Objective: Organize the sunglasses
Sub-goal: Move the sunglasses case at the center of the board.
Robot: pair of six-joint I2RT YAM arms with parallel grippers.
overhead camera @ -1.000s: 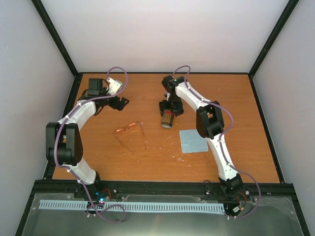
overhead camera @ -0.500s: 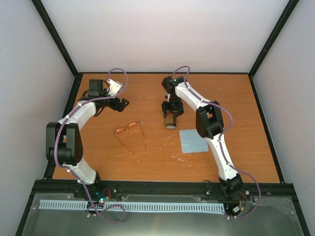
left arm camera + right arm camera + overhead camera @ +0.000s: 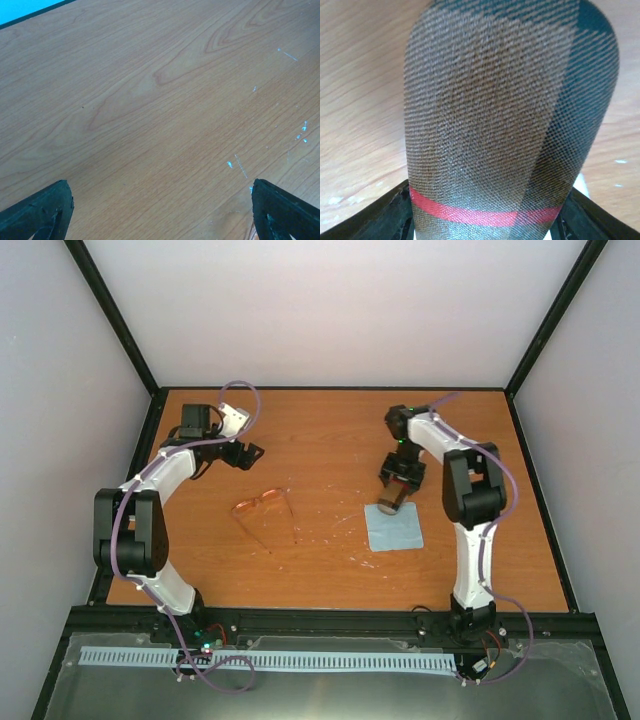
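Right gripper pinches the case over the cloth; sunglasses lie loose to the cloth's left.
Case is tan woven with a red stripe, clamped between both right fingers at the striped end. In the top view its free end tilts down over the cloth's far-left corner; can't tell if it touches the cloth. Sunglasses sit flat on the table, well left of the cloth, with the orange-pink lenses on the far side and the thin arms unfolded, pointing to the near edge. Nothing touches them. Left gripper is further left of the cloth and farther back, apart from the sunglasses, jaws spread wide. The wrist view shows only bare wood between its fingers.
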